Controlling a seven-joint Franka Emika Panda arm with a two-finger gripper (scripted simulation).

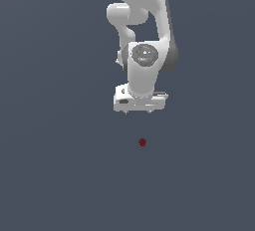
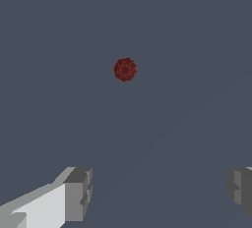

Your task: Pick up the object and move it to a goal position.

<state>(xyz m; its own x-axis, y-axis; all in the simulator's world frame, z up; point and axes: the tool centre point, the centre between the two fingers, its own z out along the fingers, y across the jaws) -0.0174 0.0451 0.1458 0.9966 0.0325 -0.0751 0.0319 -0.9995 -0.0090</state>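
A flat, dark grey-blue surface [image 1: 55, 175] fills both views. Above it hangs the white, rounded Panda arm [image 1: 144, 21], and at its end the white gripper [image 1: 138, 111] sits released, its two grey-tipped fingers [image 2: 78, 192] spread wide with nothing between them. The tiny dark red, roughly round ball [image 1: 142, 142] lies on the surface, apart from the gripper and just below it in the exterior view.

Flat even sim light, no shadows, no glare, low-res, slightly soft
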